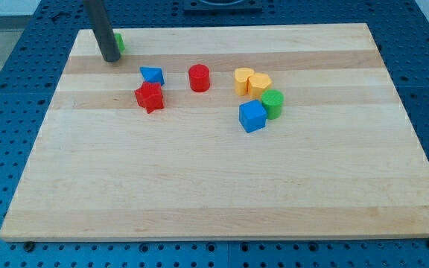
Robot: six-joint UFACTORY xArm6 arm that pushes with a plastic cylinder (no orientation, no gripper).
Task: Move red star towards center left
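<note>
The red star lies on the wooden board in the upper left part of the view, just below a small blue block that looks like a triangle. My tip stands near the board's top left corner, up and to the left of the red star and well apart from it. A green block sits right behind the rod, mostly hidden by it.
A red cylinder stands to the right of the blue triangle. Further right, two yellow blocks, a green cylinder and a blue cube form a tight cluster. The board's left edge borders a blue pegboard.
</note>
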